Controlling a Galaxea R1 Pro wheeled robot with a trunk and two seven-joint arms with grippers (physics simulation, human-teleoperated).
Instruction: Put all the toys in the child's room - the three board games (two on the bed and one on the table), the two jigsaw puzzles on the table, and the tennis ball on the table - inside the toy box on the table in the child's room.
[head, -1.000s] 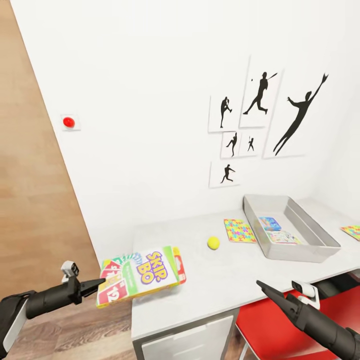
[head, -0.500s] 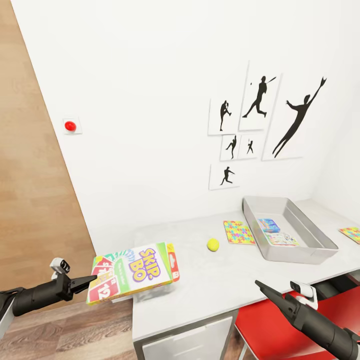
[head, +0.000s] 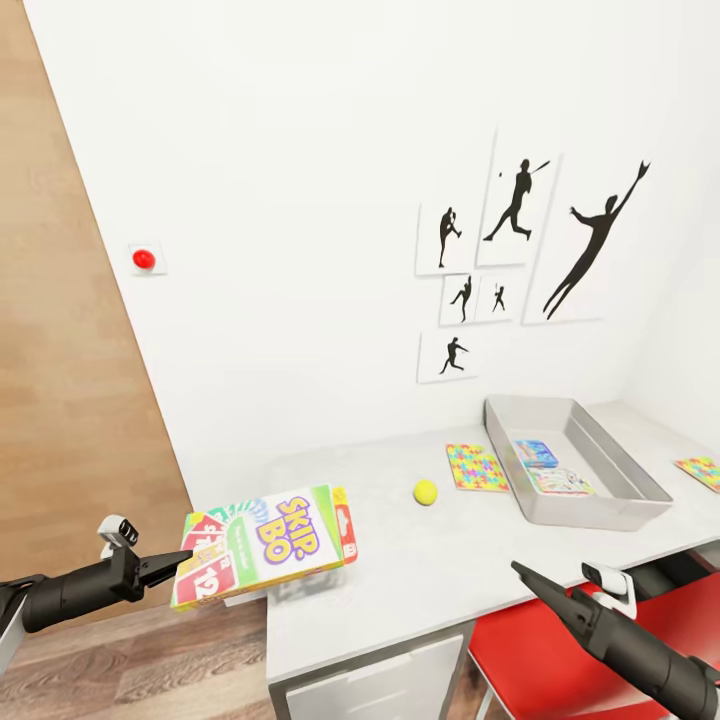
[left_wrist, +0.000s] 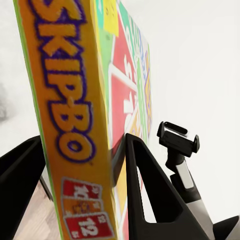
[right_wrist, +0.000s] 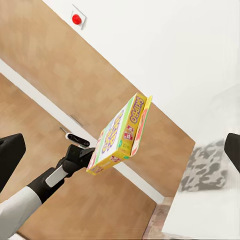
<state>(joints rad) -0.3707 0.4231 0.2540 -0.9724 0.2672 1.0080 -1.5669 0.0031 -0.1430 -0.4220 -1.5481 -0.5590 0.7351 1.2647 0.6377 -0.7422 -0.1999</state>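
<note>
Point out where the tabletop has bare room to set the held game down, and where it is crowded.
Bare: the table between its near left corner and the tennis ball, in front of the Skip-Bo game in the left gripper. Crowded: the jigsaw puzzle beside the toy box, which holds two games.

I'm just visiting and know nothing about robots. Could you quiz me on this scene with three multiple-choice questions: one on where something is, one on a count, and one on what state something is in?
1. Where is the tennis ball?
A. In the toy box
B. On the table, beside a jigsaw puzzle
C. On the floor

2. How many game boxes lie in the toy box?
A. None
B. Two
C. Four

3. What is the left gripper doing?
A. Hanging open
B. Resting on the table
C. Clamped on the Skip-Bo box

Answers:
1. B: the tennis ball sits on the table near the jigsaw puzzle.
2. B: two printed boxes show inside the toy box.
3. C: the left gripper pinches the Skip-Bo box.
</note>
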